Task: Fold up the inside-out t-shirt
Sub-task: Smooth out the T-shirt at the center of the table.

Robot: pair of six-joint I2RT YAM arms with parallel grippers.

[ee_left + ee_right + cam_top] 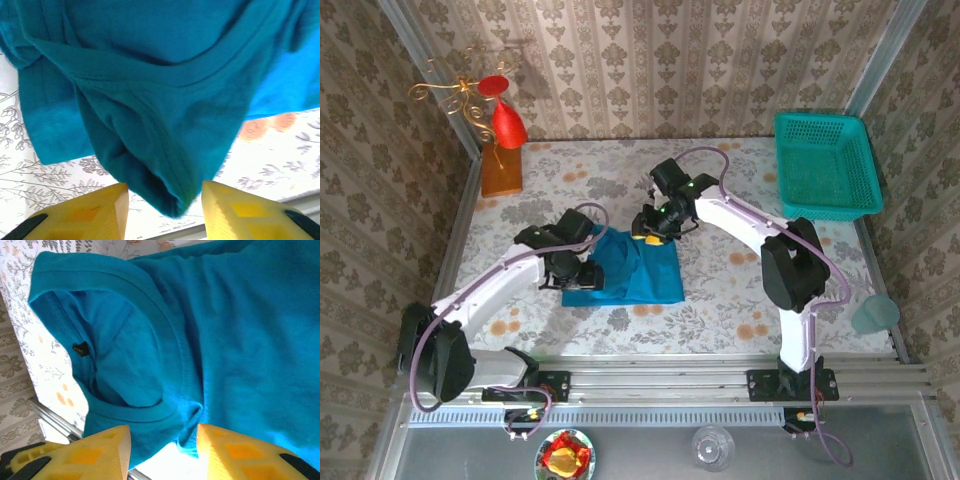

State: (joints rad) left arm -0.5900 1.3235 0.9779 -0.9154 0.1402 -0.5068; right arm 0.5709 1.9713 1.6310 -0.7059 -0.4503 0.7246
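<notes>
The teal-blue t-shirt (630,270) lies mostly flat in a rough rectangle on the floral table, between the two arms. My left gripper (582,270) sits at the shirt's left edge. In the left wrist view the left gripper (164,192) is open, and a drooping seamed fold of the t-shirt (165,125) hangs between the yellow fingers (100,210) with a gap on each side. My right gripper (650,228) is at the shirt's far edge. It is open in the right wrist view too (162,432), straddling the collar rim (150,412) near the small dark label (80,348).
A green mesh basket (825,165) stands at the back right. An orange stand with a red cone (502,150) is at the back left. A pale teal cup (875,315) sits at the right edge. A metal rail (720,378) runs along the near edge.
</notes>
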